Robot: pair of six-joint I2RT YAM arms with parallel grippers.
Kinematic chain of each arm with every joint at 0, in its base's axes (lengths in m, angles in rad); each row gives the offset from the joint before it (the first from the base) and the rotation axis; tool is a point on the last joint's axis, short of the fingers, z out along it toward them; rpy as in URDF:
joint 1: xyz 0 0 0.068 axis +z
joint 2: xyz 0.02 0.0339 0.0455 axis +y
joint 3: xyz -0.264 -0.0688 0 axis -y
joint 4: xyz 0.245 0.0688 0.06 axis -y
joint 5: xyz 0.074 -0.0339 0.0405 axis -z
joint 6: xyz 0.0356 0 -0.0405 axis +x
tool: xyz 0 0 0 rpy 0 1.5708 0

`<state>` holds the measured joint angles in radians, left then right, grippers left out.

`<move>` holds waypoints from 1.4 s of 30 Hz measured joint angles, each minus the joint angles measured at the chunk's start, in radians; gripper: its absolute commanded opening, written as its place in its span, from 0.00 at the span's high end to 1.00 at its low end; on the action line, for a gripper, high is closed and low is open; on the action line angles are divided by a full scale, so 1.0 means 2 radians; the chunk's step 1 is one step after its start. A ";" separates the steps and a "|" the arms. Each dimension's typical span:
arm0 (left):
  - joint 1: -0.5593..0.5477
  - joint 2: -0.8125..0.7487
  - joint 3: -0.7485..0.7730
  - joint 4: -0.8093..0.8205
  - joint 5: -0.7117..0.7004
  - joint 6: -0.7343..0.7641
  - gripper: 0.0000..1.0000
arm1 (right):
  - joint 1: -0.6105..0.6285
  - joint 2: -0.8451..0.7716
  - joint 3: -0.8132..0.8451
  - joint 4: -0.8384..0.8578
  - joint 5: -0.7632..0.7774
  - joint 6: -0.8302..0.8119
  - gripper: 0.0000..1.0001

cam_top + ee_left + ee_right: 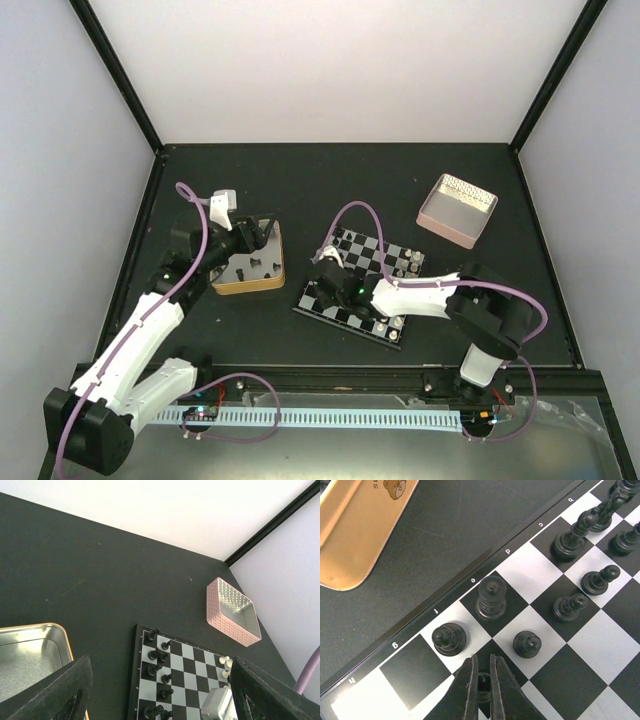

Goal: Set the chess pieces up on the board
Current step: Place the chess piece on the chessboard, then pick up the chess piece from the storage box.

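The checkered board (345, 325) lies mid-table, with black chess pieces (156, 655) in two rows along its left side. In the right wrist view the lettered rim (470, 570) runs diagonally, and pieces stand on e (491, 598) and f (449, 638). My right gripper (482, 659) is shut on a small black pawn (483, 682), low over a black square in the second row. In the top view it (335, 285) is over the board's left part. My left gripper (262, 232) is open and empty above the gold-rimmed tin (250, 288). Its fingers (65, 695) stand wide apart.
The tin still holds a few black pieces (258, 268). Small white pieces (408, 262) stand on the board's right side. A pink box (457, 210) sits at the back right, also in the left wrist view (232, 612). Black frame posts border the table.
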<state>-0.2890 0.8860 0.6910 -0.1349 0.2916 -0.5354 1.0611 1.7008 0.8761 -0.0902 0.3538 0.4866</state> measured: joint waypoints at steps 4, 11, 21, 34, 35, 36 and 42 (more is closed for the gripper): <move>0.001 0.000 0.000 0.000 0.000 0.000 0.22 | -0.001 0.000 0.000 -0.003 0.002 0.005 0.86; 0.001 0.000 0.000 0.000 0.000 0.000 0.22 | -0.001 -0.004 0.000 -0.013 0.000 0.007 0.69; 0.003 0.019 0.000 -0.026 -0.016 -0.001 0.28 | -0.013 -0.085 0.000 -0.023 -0.010 0.024 0.64; 0.016 0.248 0.078 -0.188 -0.111 -0.027 0.41 | -0.027 -0.122 0.000 -0.042 -0.023 0.048 0.65; 0.016 0.258 0.080 -0.191 -0.112 -0.028 0.40 | -0.027 -0.123 0.000 -0.043 -0.023 0.048 0.65; 0.016 0.268 0.080 -0.195 -0.113 -0.030 0.40 | -0.027 -0.125 -0.001 -0.043 -0.023 0.048 0.65; 0.016 0.322 0.097 -0.214 -0.112 -0.032 0.40 | -0.029 -0.134 -0.005 -0.045 -0.024 0.048 0.65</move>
<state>-0.2565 1.5291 0.8852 -0.5621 0.0677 -0.5999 1.0031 1.4334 0.8669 -0.1795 0.3054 0.5831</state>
